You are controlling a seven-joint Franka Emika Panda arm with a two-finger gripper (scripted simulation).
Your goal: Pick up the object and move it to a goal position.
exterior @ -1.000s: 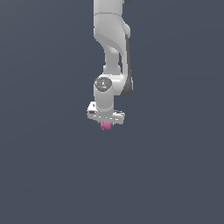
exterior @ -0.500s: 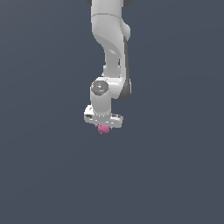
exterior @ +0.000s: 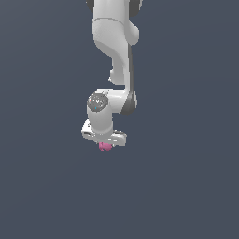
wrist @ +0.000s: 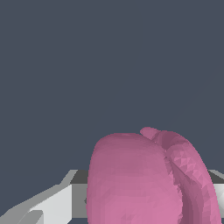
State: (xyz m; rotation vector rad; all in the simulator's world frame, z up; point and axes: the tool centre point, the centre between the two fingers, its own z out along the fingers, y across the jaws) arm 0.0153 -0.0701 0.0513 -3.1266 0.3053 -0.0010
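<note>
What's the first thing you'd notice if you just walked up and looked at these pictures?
The big white robot arm hanging down the middle of the exterior view stands out against the plain dark grey all around. Right under its gripper peeks a tiny bright pink lump. In the wrist view that same pink lump looks huge and fills much of the picture, with pale gripper parts beside it.
</note>
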